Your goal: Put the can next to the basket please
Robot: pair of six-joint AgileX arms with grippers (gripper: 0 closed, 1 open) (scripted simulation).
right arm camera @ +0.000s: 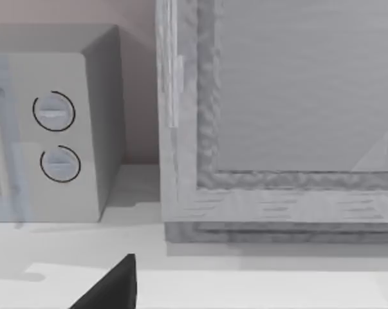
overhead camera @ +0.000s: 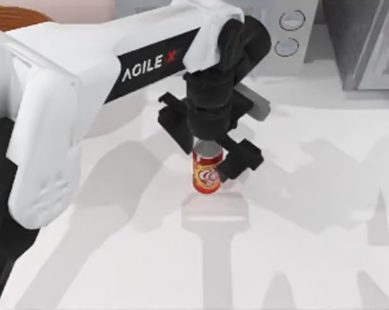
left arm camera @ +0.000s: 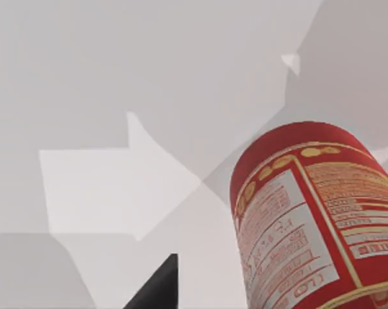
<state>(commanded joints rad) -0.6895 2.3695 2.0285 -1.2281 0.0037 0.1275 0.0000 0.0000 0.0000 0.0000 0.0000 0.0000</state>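
The can [overhead camera: 207, 170], red and orange-yellow with a silver top, stands upright near the middle of the white table [overhead camera: 310, 258]. My left gripper [overhead camera: 210, 156] hangs straight over it, open, with a black finger on each side of the can. The left wrist view shows the can's label [left arm camera: 309, 219] close up and one dark fingertip [left arm camera: 156, 288] standing apart from it. A brown sliver of the basket [overhead camera: 17, 18] peeks out at the far left corner, mostly hidden behind my left arm. One dark fingertip [right arm camera: 110, 286] of my right gripper shows in the right wrist view.
A grey microwave [overhead camera: 291, 29] with two round dials stands at the back, also seen in the right wrist view as the microwave [right arm camera: 58, 129]. A large grey framed box [overhead camera: 368, 45] sits at the back right. My white left arm [overhead camera: 59, 97] covers the table's left side.
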